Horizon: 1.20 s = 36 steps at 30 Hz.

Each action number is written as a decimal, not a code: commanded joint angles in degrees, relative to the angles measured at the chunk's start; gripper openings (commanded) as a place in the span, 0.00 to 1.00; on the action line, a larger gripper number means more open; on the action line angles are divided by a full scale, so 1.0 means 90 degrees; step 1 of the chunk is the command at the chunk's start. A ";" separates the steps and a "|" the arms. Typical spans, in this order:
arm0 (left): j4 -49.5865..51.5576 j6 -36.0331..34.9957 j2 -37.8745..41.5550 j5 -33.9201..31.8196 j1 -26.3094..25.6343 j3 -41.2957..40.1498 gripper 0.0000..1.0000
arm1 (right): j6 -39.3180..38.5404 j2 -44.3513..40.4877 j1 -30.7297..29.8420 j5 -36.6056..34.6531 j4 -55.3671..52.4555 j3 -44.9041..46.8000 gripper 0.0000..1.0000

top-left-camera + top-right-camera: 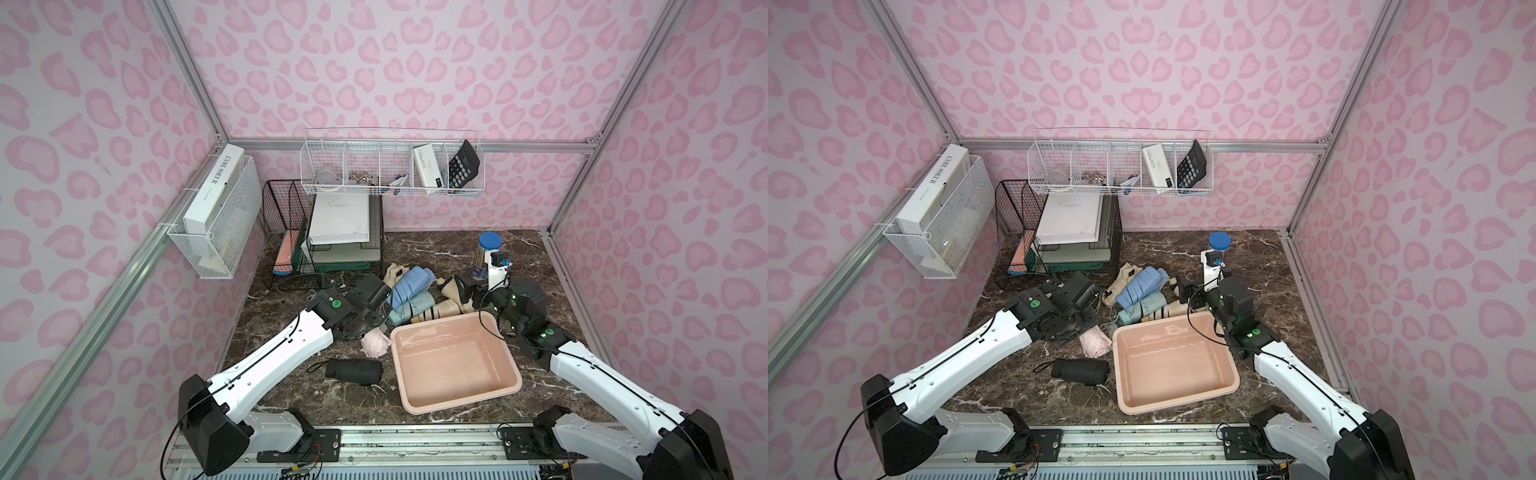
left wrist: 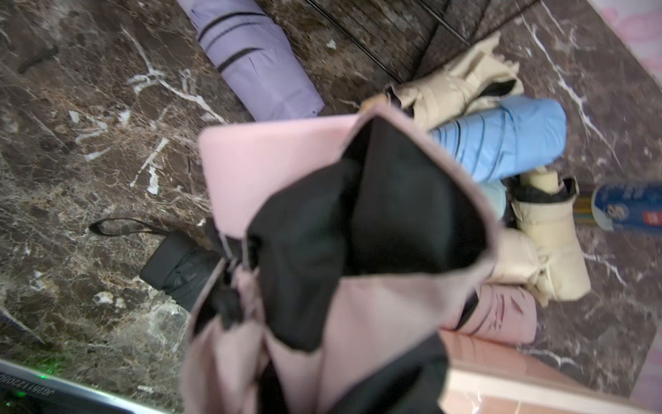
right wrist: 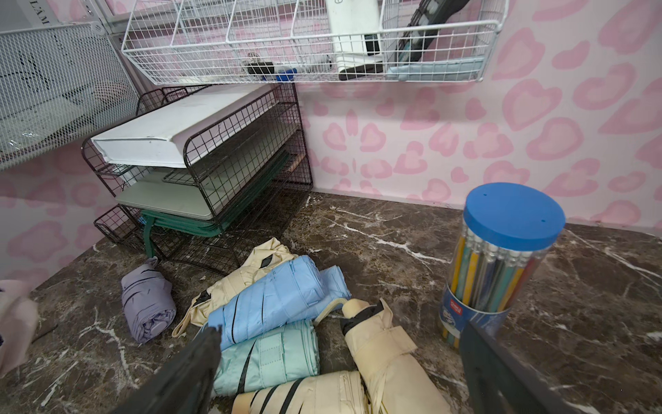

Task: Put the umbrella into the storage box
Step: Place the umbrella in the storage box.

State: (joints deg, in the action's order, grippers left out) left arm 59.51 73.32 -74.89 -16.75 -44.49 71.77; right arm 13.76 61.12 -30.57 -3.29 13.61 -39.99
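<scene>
My left gripper point(image 1: 368, 332) is shut on a pale pink umbrella point(image 1: 376, 344) with black lining. The umbrella fills the left wrist view point(image 2: 358, 233) and hides the fingers there. It hangs just left of the storage box point(image 1: 461, 401), a shallow pink tub with nothing in it, whose corner shows in the left wrist view point(image 2: 501, 387). My right gripper point(image 3: 340, 358) stands open over a pile of folded umbrellas behind the box: blue point(image 3: 279, 294), mint point(image 3: 272, 355) and beige point(image 3: 387, 355). A black umbrella point(image 1: 353, 371) lies at the front left.
A lilac umbrella point(image 3: 147, 308) lies by the black wire file rack point(image 1: 299, 232). A pencil tub with a blue lid point(image 3: 501, 258) stands to the right of the pile. White wire baskets hang on the back wall point(image 1: 390, 166) and the left wall point(image 1: 220, 216).
</scene>
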 commanded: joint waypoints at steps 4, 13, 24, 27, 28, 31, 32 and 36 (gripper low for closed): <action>0.0717 -0.0019 0.0120 0.0058 -0.0814 0.0583 0.42 | 0.0180 -0.0201 -0.0004 -0.0125 -0.0205 0.0117 0.96; 0.0753 0.0209 -0.0524 0.0145 -0.2034 0.1521 0.41 | 0.0141 -0.0667 0.0008 -0.0287 -0.0177 0.0403 0.96; 0.0148 0.0103 -0.1723 0.0570 -0.2465 0.1832 0.41 | 0.0085 -0.1332 0.0061 -0.0407 -0.0264 0.0711 0.96; 0.0047 0.0182 -0.1900 0.0691 -0.2494 0.1717 0.41 | 0.0202 -0.1481 0.0067 -0.0283 -0.0462 0.0722 0.96; 0.0027 0.0195 -0.1962 0.0726 -0.2505 0.1687 0.41 | 0.0346 -0.1515 0.0067 -0.0146 -0.0674 0.0648 0.96; -0.0002 0.0197 -0.2081 0.0676 -0.2520 0.1667 0.41 | 0.1013 -0.1617 0.0067 0.0474 -0.1563 0.0365 0.95; -0.0014 0.0197 -0.2094 0.0633 -0.2524 0.1648 0.41 | 0.1267 -0.1671 0.0069 0.0633 -0.1938 0.0263 0.94; -0.0236 0.0212 -0.2177 0.0709 -0.2522 0.1465 0.42 | 0.2210 -0.2018 0.0074 0.1260 -0.3142 -0.0015 0.92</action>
State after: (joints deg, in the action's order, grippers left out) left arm 59.35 74.89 -94.02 -10.41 -67.24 85.49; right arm 26.02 44.40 -29.89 2.46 -4.56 -39.05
